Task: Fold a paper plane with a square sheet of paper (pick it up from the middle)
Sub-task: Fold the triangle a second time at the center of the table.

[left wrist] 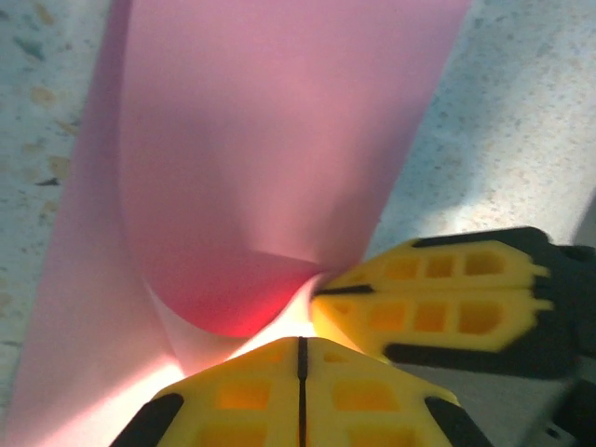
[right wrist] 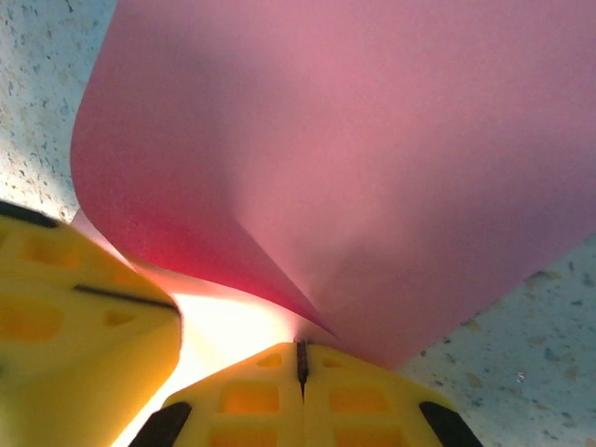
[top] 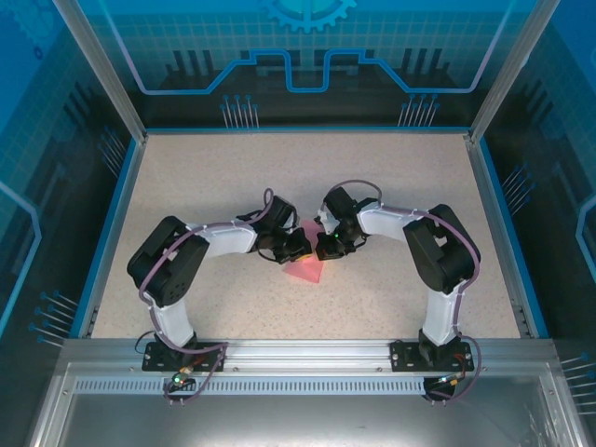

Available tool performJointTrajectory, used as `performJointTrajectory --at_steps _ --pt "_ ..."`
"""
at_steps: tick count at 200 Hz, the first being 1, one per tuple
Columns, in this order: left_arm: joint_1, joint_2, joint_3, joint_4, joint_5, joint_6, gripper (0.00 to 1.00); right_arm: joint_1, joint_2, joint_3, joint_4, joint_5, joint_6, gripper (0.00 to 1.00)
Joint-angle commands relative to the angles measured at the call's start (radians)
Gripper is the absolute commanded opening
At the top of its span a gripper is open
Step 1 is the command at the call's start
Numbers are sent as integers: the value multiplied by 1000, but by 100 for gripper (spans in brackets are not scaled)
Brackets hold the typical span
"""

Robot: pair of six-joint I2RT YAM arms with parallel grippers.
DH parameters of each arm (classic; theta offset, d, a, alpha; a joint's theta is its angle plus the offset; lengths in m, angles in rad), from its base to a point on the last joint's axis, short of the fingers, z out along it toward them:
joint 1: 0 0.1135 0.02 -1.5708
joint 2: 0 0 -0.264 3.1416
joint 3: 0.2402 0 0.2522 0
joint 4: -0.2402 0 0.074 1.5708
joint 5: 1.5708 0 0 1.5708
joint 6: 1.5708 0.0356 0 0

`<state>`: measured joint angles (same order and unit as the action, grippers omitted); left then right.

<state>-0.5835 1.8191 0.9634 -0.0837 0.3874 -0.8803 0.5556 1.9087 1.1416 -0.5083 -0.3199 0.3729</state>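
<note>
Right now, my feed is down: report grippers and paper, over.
Left gripper shut on the paper. Right gripper shut on it too, tips crowding each other. Sheet bowed up between them, far end on the table.

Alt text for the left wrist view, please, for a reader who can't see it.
The left gripper, yellow fingers shut, pinches the pink square sheet of paper at the bottom of the frame, and the sheet curls over itself above a speckled table. The right gripper, also shut, reaches in from the right to the same pinch.
</note>
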Motion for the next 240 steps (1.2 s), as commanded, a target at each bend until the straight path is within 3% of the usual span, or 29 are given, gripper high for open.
performJointTrajectory --at_steps 1,31,83,136,182,240 --pt "4 26 24 -41 -44 35 9 -5 79 -20 -55 99 -21 5" --pt "7 39 18 -49 -92 41 10 -6 86 -25 -61 119 -21 5" --pt "40 56 24 -85 -169 50 21 -5 99 -26 -79 170 -31 5" --pt "108 91 86 -136 -186 106 26 -6 102 -31 -72 191 -29 4" --pt "167 93 118 -150 -166 167 27 -11 101 -39 -68 191 -28 4" --pt "145 -43 69 -82 -41 185 24 -10 82 -33 -56 158 -23 4"
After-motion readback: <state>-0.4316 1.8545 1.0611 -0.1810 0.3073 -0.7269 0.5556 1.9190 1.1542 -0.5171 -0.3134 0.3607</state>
